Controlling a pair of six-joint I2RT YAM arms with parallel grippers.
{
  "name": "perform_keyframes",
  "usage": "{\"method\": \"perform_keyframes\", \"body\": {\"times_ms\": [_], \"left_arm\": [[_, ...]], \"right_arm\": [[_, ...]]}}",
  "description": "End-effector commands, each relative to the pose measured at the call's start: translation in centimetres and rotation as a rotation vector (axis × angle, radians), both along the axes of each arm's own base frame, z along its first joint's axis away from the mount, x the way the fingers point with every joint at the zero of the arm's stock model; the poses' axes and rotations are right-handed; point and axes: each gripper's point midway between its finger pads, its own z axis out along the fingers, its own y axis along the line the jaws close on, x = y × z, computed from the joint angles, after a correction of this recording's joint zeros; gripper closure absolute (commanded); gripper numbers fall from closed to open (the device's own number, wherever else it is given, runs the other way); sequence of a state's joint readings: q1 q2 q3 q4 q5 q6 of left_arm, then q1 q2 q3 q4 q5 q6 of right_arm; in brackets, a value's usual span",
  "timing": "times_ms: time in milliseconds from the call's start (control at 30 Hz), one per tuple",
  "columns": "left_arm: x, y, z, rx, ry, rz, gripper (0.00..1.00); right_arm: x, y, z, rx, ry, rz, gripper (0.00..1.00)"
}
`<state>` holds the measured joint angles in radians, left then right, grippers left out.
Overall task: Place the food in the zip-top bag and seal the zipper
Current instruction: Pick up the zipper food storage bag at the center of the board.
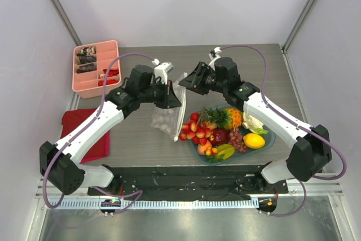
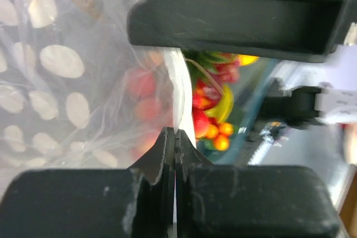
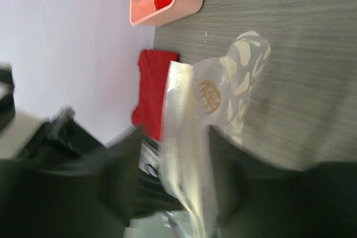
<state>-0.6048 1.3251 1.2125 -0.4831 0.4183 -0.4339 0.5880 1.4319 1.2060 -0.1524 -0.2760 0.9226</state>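
The clear dotted zip-top bag (image 1: 167,115) hangs upright over the table's middle, its bottom clear of the tabletop. My left gripper (image 1: 174,95) is shut on its whitish zipper edge (image 2: 181,90), with the jaws (image 2: 175,132) pressed together on the strip. My right gripper (image 1: 187,81) is at the bag's top corner. In the right wrist view its blurred fingers stand apart, and the bag's mouth strip (image 3: 178,137) runs between them unpinched. The food (image 1: 223,128), berries, pineapple, grapes and lemon, is piled on the teal plate (image 1: 269,139) to the right of the bag. It also shows through the bag (image 2: 215,110).
A pink compartment tray (image 1: 96,67) with dark and red bits stands at the back left. A red cloth (image 1: 84,134) lies at the left under my left arm. The plate sits close to the table's near edge.
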Motion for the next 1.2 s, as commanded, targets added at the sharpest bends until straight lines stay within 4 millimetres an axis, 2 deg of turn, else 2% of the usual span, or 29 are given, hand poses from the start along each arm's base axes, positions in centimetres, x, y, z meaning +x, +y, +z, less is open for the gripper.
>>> {"method": "perform_keyframes", "body": {"times_ms": [0, 67, 100, 133, 200, 233, 300, 400, 433, 533, 600, 767, 900, 1000, 1167], "left_arm": [[-0.4, 0.8, 3.7, -0.285, 0.090, -0.036, 1.00], [0.4, 1.7, 5.3, -0.380, 0.066, -0.048, 1.00], [-0.5, 1.8, 5.1, -0.411, 0.103, -0.093, 1.00], [-0.5, 2.0, 5.5, -0.442, 0.120, -0.095, 1.00], [-0.6, 2.3, 6.5, -0.503, 0.086, -0.127, 1.00], [-0.7, 2.3, 7.0, -0.532, 0.105, -0.126, 1.00], [-0.6, 2.4, 7.9, -0.565, 0.070, -0.145, 1.00], [-0.7, 2.4, 8.8, -0.591, 0.066, -0.152, 1.00], [-0.7, 2.4, 8.9, -0.594, 0.065, -0.153, 1.00], [-0.7, 2.5, 8.8, -0.596, 0.066, -0.146, 1.00], [-0.7, 2.5, 8.8, -0.600, 0.062, -0.146, 1.00], [-0.6, 2.6, 8.4, -0.596, 0.070, -0.140, 1.00], [0.1, 3.5, 8.2, -0.591, 0.068, -0.113, 1.00], [0.7, 4.5, 8.1, -0.583, 0.069, -0.087, 1.00], [0.7, 5.9, 7.3, -0.540, 0.052, -0.076, 1.00]], "right_arm": [[-0.5, 0.7, 4.7, 0.035, -0.193, 0.103, 0.33], [-1.6, 0.7, 5.9, 0.031, -0.260, 0.180, 0.26], [-2.2, 0.7, 6.1, 0.034, -0.276, 0.212, 0.26], [-3.0, 0.7, 6.2, 0.041, -0.285, 0.245, 0.26], [-4.5, 1.1, 6.5, 0.085, -0.299, 0.309, 0.30], [-4.7, 0.9, 5.4, 0.083, -0.276, 0.307, 0.32], [-5.1, 0.9, 5.6, 0.099, -0.288, 0.318, 0.36], [-5.1, 1.1, 4.6, 0.091, -0.277, 0.326, 0.44], [-5.2, 1.1, 4.3, 0.088, -0.279, 0.335, 0.50], [-5.3, 1.4, 3.7, 0.090, -0.268, 0.356, 0.58], [-5.4, 1.6, 4.0, 0.111, -0.272, 0.365, 0.59], [-5.8, 1.7, 4.1, 0.133, -0.275, 0.375, 0.79], [-5.9, 1.3, 3.8, 0.106, -0.278, 0.378, 0.87], [-6.0, 0.8, 3.6, 0.076, -0.284, 0.369, 0.99], [-5.3, -0.7, 1.9, -0.046, -0.266, 0.326, 0.99]]}}
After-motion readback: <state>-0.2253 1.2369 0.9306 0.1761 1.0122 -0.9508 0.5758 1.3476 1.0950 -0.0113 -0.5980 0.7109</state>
